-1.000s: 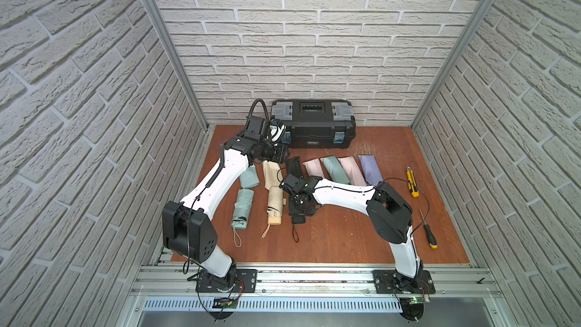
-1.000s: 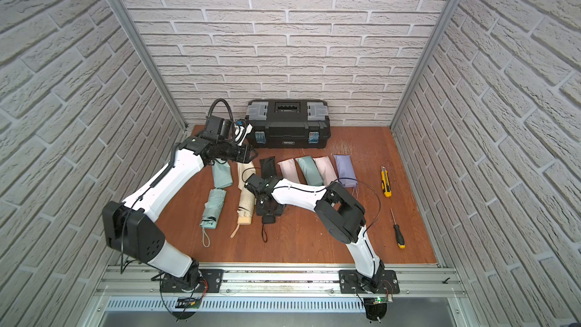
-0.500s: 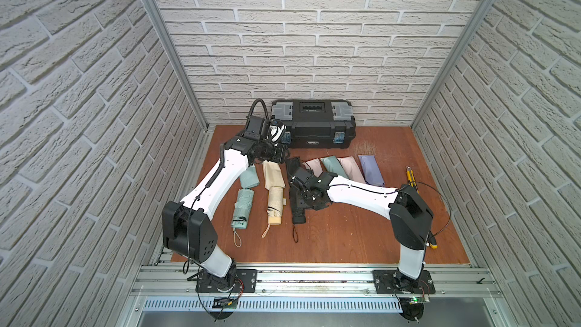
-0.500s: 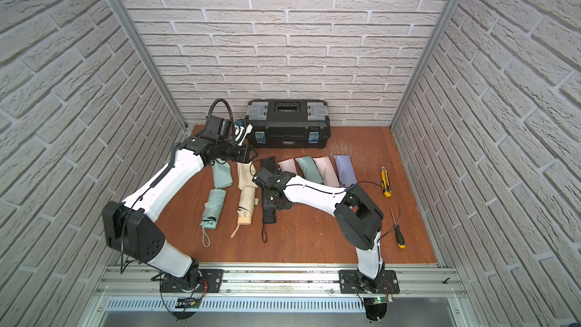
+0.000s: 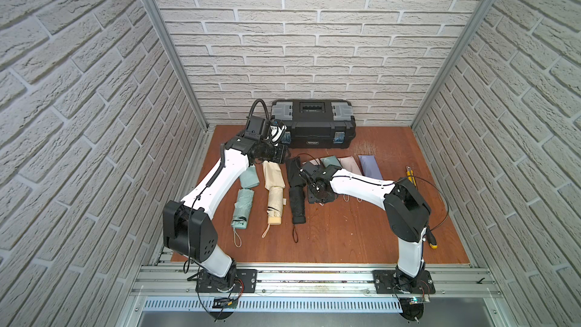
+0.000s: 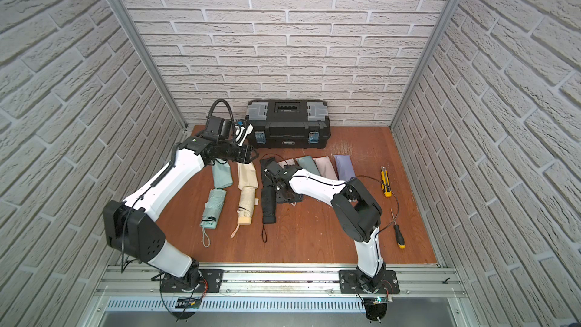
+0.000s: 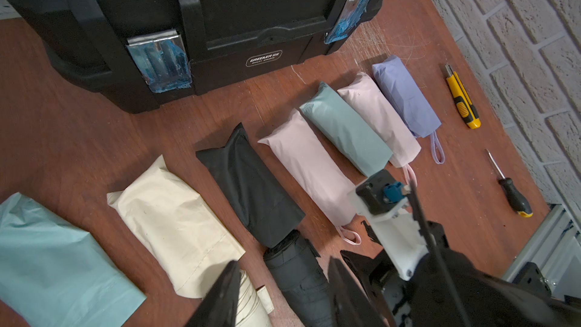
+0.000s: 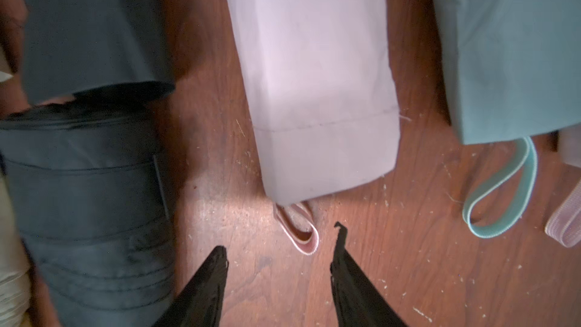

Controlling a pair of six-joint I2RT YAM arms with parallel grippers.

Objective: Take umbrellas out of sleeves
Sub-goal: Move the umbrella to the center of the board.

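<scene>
Three umbrellas lie out of their sleeves: mint (image 5: pixel 242 209), cream (image 5: pixel 275 204) and black (image 5: pixel 297 204), each below its limp sleeve, such as the black one (image 7: pixel 248 180). Further right, a pink sleeve (image 8: pixel 314 73), a mint one (image 7: pixel 345 130), a second pink one (image 7: pixel 377 111) and a lavender one (image 7: pixel 405 95) are plump, with wrist loops sticking out. My right gripper (image 8: pixel 279 243) is open low over the wood, with the pink loop (image 8: pixel 301 234) just ahead of its tips. My left gripper (image 7: pixel 283 281) hangs open and empty above the black umbrella's top.
A black toolbox (image 5: pixel 314 122) stands against the back wall. A yellow utility knife (image 5: pixel 410 176) and a screwdriver (image 5: pixel 430 240) lie at the right of the wooden floor. Brick walls close in both sides. Bare wood stretches along the front.
My right gripper has moved right, away from the black umbrella to the open end of the pink sleeve, and its jaws have widened slightly. The left arm has stayed still.
</scene>
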